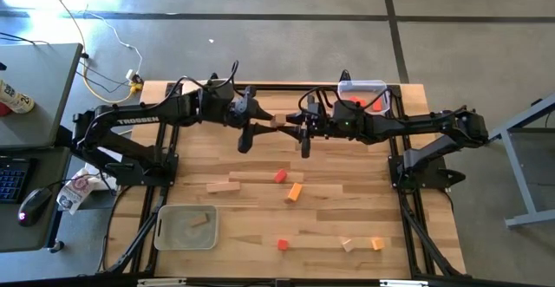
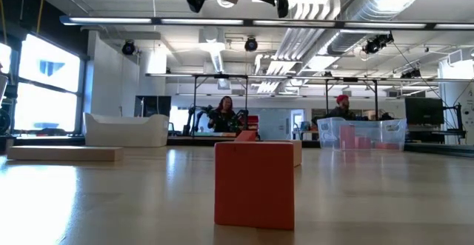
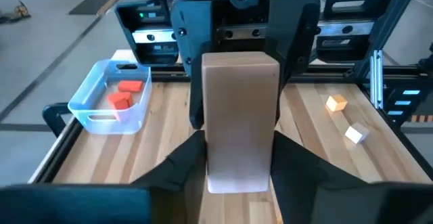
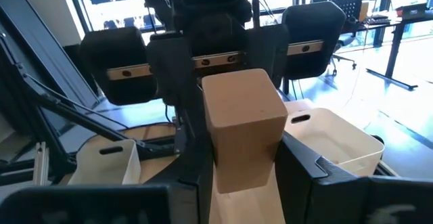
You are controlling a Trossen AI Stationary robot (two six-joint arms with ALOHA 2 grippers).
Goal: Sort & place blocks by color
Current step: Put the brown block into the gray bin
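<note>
A tan wooden block (image 1: 277, 121) is held in the air over the table's far middle, between my two grippers. My left gripper (image 1: 263, 124) reaches it from the left and my right gripper (image 1: 297, 127) from the right, each shut on one end. In the left wrist view the tan block (image 3: 240, 122) stands between my own fingers, with the right gripper's fingers at its far end. The right wrist view shows the same block (image 4: 243, 129) from the other side. Loose blocks lie flat on the table: a red one (image 1: 280, 176), an orange one (image 1: 294, 192) and a tan bar (image 1: 223, 186). My left gripper pinches the tan block's left end (image 3: 237, 173) between its two fingers, level, from the table's left. The block is lifted clear of the table. My right gripper pinches the block's right end (image 4: 243, 176) between its two fingers, level, from the table's right, facing the left gripper.
A translucent tray (image 1: 364, 92) with red blocks (image 3: 125, 94) sits at the far right corner. Another tray (image 1: 186, 226) at the near left holds a tan block. A red (image 1: 283, 244), a tan (image 1: 347, 245) and an orange block (image 1: 377, 244) lie near the near edge. People stand in the room beyond.
</note>
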